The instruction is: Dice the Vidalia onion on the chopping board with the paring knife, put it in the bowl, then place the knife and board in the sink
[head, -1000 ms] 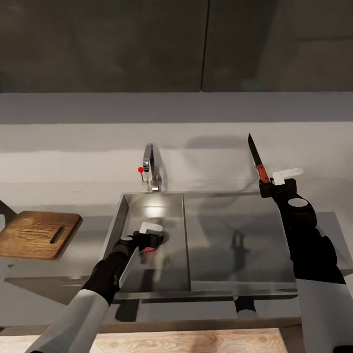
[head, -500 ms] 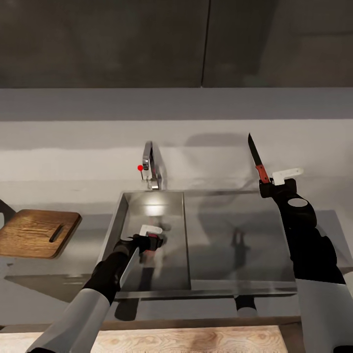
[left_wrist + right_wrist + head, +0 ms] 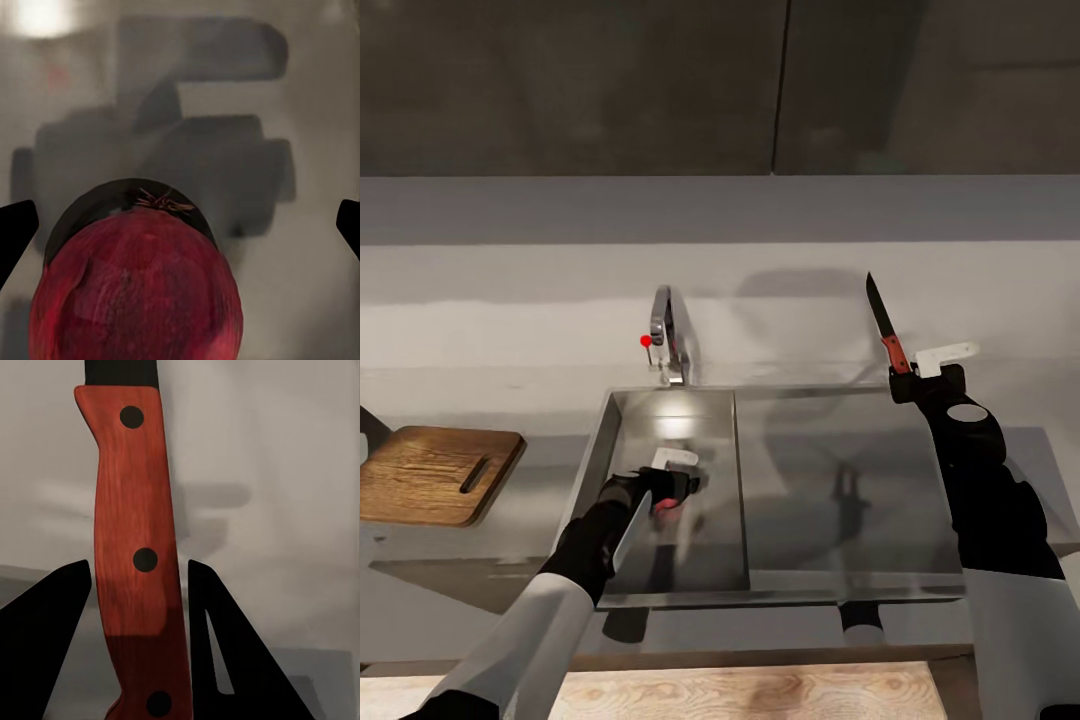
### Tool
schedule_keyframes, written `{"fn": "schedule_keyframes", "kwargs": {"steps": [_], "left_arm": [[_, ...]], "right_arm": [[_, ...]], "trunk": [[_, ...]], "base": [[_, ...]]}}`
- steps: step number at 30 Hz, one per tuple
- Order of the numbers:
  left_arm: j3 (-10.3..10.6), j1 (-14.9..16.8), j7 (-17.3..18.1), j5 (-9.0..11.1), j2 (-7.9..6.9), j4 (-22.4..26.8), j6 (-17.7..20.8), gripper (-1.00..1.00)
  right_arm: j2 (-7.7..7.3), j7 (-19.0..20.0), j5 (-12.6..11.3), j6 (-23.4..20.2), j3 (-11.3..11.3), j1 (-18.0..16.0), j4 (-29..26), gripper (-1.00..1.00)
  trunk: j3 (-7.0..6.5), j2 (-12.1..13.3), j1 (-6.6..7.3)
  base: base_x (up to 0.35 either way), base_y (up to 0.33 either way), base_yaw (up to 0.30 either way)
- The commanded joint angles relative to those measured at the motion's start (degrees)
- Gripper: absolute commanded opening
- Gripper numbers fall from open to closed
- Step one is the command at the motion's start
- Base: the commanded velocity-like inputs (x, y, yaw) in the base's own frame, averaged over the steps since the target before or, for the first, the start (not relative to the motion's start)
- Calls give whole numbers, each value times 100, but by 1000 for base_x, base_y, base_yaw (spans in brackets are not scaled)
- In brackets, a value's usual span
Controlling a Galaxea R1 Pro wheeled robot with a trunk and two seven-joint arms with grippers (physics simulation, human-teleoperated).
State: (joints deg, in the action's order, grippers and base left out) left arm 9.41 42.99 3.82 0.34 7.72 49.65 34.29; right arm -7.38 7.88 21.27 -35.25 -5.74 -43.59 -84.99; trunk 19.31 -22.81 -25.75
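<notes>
Left gripper (image 3: 666,487) sits down inside the sink (image 3: 725,480), right over the Vidalia onion (image 3: 666,503), a sliver of red showing beneath it. Right gripper (image 3: 913,366) hangs above the countertop (image 3: 510,330), clamped on the paring knife (image 3: 885,327), blade pointing up. The chopping board (image 3: 430,475) lies left of the sink.

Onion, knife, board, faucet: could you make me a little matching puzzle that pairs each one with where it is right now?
Things:
1. Vidalia onion
2. paring knife
3. chopping board
4. faucet

Places:
A. lying on the countertop, beside the sink
B. held up in the right gripper
C. down in the sink, between the left gripper's spread fingers
D. standing at the sink's back edge

Pairs: 1-C, 2-B, 3-A, 4-D
</notes>
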Motion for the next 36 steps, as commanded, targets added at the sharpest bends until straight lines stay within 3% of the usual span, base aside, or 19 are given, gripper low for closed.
{"fn": "schedule_keyframes", "kwargs": {"steps": [1,36], "left_arm": [[-1,5,12,2,1,7,31,100],[-1,8,6,2,-7,-9,52,100]], "right_arm": [[0,66,53,-28,-4,-6,-8,-100],[0,65,53,-34,-7,-3,-8,-100]], "trunk": [[10,-11,-3],[10,-11,-3]], "base": [[0,0,0],[0,0,0]]}}
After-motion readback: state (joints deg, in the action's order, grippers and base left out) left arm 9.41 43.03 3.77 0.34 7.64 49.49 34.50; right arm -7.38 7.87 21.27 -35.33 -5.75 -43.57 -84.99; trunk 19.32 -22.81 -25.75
